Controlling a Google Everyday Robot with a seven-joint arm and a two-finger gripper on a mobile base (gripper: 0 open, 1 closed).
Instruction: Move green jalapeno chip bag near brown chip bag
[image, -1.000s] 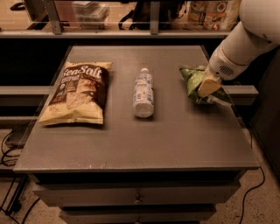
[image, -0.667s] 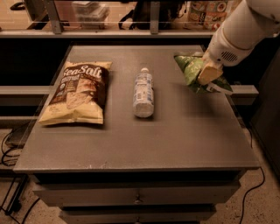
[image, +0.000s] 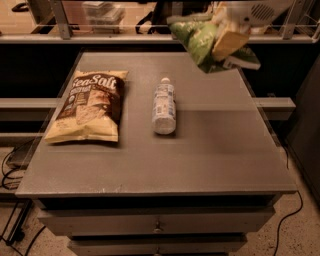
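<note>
1. The tool (image: 226, 44) is at the upper right, clamped on the green jalapeno chip bag (image: 196, 39), which hangs above the surface (image: 210, 155).
2. The brown chip bag (image: 90, 105) lies flat at the left.
3. A water bottle (image: 164, 105) lies mid-surface.

The end effector (image: 223, 46), at top right, has a white vented housing and tan fingers (image: 231, 42).

Green jalapeno chip bag (image: 197, 40): crinkly green with pale markings, tilted, apparently clear of the table (image: 210, 150), top right of view. The gripper (image: 227, 44) is clamped on its right edge.
Brown chip bag (image: 90, 107): dark brown, pale yellow edges, white "Sea Salt" script. It lies flat, face up, on the table's left side in view, well apart from the green bag.
</note>
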